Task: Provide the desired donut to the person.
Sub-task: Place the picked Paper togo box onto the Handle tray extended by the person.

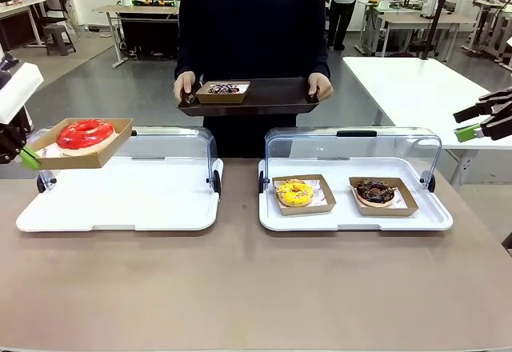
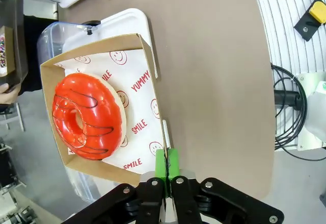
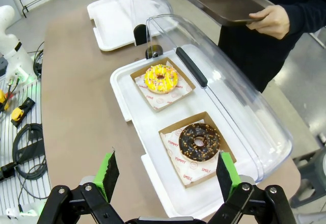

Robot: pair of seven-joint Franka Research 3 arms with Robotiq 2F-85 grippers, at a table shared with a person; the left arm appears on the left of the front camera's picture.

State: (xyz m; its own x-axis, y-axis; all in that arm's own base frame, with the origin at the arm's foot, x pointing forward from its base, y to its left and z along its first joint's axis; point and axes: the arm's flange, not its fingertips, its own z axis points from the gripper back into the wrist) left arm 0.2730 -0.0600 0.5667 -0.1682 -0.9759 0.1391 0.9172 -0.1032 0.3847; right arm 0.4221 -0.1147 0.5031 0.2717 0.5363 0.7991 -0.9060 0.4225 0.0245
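Red-glazed donut (image 1: 84, 134) sits in cardboard box (image 1: 80, 160). Left end effector (image 2: 166, 163) clenched on box rim, box held clear of surface. Donut lies beyond fingertips, box stretching away from pads. Box well left of dark tray (image 1: 264, 102) and on robot's side of it; person (image 1: 252, 24) holds tray in both hands. Likely next: carry box right and forward to tray. Left arm nearer. Right end effector (image 1: 468, 124) released, jaws wide, well right of tray.

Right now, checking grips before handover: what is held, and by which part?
The left gripper pinches the red donut box by one side wall; the right gripper is open, holding nothing.
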